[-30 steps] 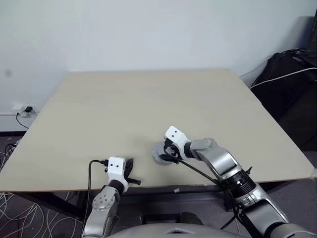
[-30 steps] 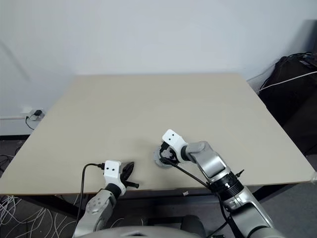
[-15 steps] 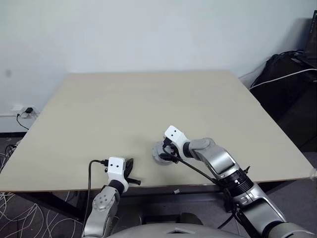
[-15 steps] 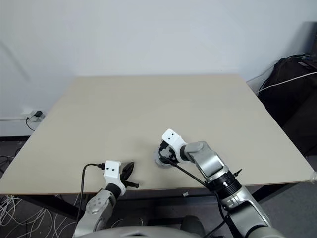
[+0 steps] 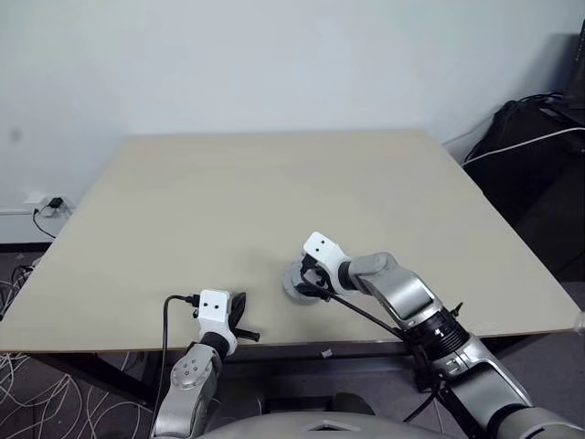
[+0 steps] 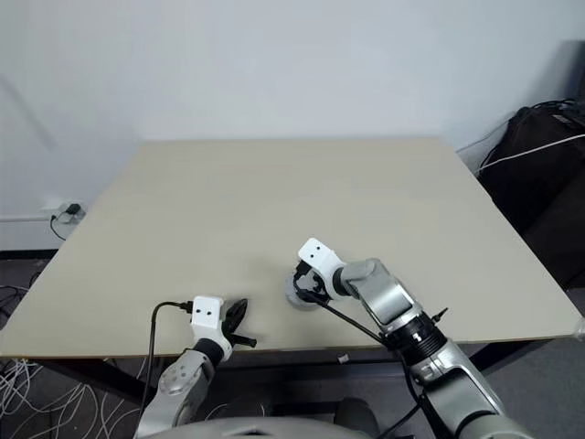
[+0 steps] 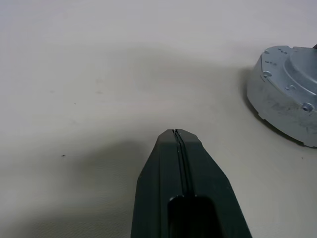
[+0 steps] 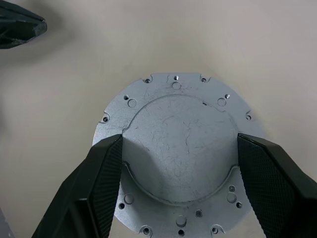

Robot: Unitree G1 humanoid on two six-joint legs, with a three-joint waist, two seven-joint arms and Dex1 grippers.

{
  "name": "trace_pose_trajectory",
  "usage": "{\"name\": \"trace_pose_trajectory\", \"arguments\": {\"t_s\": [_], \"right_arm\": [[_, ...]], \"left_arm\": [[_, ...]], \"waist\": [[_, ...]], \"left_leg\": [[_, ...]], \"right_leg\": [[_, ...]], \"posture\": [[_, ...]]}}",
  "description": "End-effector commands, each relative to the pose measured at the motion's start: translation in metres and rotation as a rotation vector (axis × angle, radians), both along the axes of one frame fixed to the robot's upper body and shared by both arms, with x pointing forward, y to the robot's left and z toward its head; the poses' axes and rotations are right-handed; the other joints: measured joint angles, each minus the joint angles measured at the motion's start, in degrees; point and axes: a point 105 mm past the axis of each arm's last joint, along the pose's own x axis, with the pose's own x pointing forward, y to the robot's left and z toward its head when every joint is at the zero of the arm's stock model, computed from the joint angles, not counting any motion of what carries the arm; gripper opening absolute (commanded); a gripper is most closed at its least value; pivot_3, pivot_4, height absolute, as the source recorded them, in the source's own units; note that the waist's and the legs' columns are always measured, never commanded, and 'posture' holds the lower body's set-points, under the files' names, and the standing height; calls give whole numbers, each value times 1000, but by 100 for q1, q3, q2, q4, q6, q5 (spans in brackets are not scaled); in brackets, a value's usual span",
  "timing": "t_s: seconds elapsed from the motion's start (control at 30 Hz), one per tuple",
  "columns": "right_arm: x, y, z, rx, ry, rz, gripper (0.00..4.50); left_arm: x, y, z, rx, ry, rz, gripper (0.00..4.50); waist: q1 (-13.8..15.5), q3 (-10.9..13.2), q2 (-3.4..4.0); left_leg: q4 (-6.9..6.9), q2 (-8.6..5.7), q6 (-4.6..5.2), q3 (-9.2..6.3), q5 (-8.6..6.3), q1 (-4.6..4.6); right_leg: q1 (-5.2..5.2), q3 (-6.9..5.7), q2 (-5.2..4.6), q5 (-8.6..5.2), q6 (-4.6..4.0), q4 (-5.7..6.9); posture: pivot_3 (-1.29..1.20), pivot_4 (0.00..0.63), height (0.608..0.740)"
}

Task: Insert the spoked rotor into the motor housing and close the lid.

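Resting near the front edge of the table (image 5: 274, 183), the lid (image 8: 177, 153) lies flat with its plain grey face and raised middle upward. From the head views it is little more than a grey disc half hidden under the right gripper (image 5: 309, 285). The right wrist view shows much more: screw holes around the scalloped rim, and the two black fingers (image 8: 101, 171) spread wide, one on each side of the raised middle, over the lid's face; whether they touch it cannot be told. The left gripper (image 7: 177, 133) sits well to the left of the lid, close to the table's front edge. Its wrist view shows its fingers pressed together, holding nothing, with the lid's grey side wall off to one side.
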Motion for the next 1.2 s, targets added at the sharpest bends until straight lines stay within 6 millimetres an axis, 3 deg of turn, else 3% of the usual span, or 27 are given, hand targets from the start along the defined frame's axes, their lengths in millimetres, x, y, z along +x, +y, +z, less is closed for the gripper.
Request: {"name": "trace_pose_trajectory", "arguments": {"t_s": [0.03,0.2,0.3,0.47,0.6,0.77,1.2], "right_arm": [[-9,-25,-27,-125,96,-56,3212],[-10,-21,-25,-98,99,-45,3212],[-11,-17,-25,-92,99,-35,3212],[-12,-12,-24,-78,93,-29,3212],[-12,-9,-23,-65,88,-30,3212],[-14,-6,-23,-53,86,-30,3212],[-14,-5,-21,-42,76,-39,3212]], "left_arm": [[7,0,13,-16,-57,7,0],[12,-1,17,-11,-79,-15,0],[31,-4,26,-30,-99,-39,0],[74,-27,59,-147,-102,-143,0],[88,-42,65,-231,22,-225,0],[95,-53,60,-282,222,-324,0],[90,-60,54,-233,405,-446,0]], "waist": [[5,1,0],[7,4,-1],[15,9,-2],[-3,7,-4],[-50,5,-10],[-88,12,-20],[-94,20,-32]], "left_leg": [[-1,0,0,0,0,0],[-1,0,0,0,0,0],[-1,0,0,-2,0,-1],[0,0,-3,-8,4,0],[-5,-4,20,-11,12,2],[-10,0,25,-21,18,4],[-15,-1,-5,-33,7,5]], "right_leg": [[0,0,0,0,0,-1],[0,-1,-1,-2,-1,-1],[0,-4,-1,-3,0,-1],[3,-9,6,15,32,0],[1,-6,10,30,5,-2],[0,-6,22,29,3,-1],[1,-5,23,28,-1,-2]], "posture": [[0,0,740],[0,0,740],[0,0,740],[0,0,740],[0,0,740],[0,0,740],[0,0,740]]}}
